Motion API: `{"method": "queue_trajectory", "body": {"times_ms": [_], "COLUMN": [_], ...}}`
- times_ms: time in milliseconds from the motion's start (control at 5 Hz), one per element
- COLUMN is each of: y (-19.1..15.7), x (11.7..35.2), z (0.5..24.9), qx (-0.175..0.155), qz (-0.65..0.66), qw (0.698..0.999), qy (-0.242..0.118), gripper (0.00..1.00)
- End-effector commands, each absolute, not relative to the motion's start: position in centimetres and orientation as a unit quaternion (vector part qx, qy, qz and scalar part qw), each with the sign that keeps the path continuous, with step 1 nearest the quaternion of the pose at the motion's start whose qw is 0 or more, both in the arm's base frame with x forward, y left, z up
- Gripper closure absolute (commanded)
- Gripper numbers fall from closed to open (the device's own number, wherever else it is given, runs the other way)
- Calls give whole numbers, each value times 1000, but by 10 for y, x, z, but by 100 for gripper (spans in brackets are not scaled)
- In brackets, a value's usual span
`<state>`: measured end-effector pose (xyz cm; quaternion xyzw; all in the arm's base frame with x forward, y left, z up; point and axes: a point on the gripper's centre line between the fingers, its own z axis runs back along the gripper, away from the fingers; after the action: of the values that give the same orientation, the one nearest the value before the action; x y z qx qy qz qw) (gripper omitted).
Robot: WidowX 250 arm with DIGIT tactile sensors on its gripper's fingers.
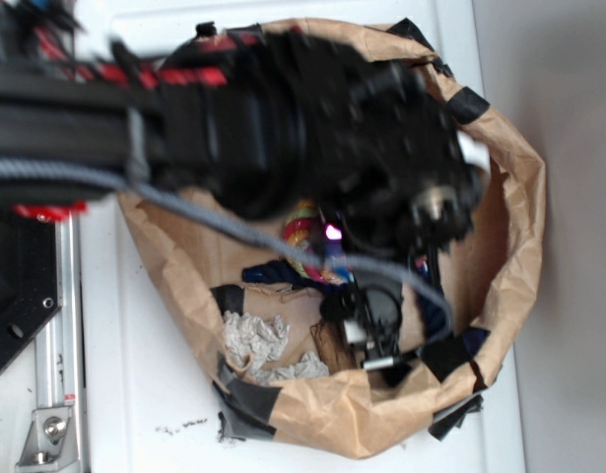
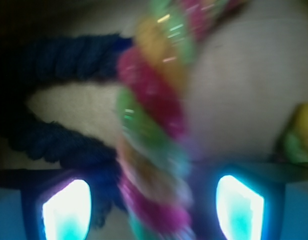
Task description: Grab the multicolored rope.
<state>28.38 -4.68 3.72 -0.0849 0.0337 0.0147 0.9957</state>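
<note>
White bench [image 1: 135, 394] carries a brown paper bag [image 1: 519, 197]. Multicolored rope [image 2: 154, 125] lies on the bag floor, crossing a navy rope [image 2: 53, 145] at 9 o'clock. Claw [image 2: 154, 210] is spread, straddling the rope. Step: final approach. Next: descend slightly, close.

exterior: overhead, bag [image 1: 500, 246] | wrist: close, blurry, multicolored rope [image 2: 154, 150] | shared: probably rope

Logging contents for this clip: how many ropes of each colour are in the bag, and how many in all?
Multicolored rope: 1, running between the fingers
Dark navy rope: 1, curved beside it
Total: 2 ropes in the brown paper bag
</note>
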Motion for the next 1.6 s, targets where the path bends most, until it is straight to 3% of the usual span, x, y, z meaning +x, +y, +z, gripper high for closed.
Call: {"method": "queue_trajectory", "body": {"times_ms": [0, 600, 800, 1000, 1200, 1400], "y": [-57, -37, -12, 7, 3, -2], "x": [307, 303, 291, 264, 247, 239], "z": [33, 73, 105, 157, 179, 185], "qx": [-77, -106, -73, -19, 13, 22], "qz": [12, 26, 19, 7, 14, 20], "qw": [997, 994, 996, 996, 996, 995], "qy": [14, -1, -40, -83, -85, -90], "gripper": [100, 100, 100, 100, 100, 100]}}
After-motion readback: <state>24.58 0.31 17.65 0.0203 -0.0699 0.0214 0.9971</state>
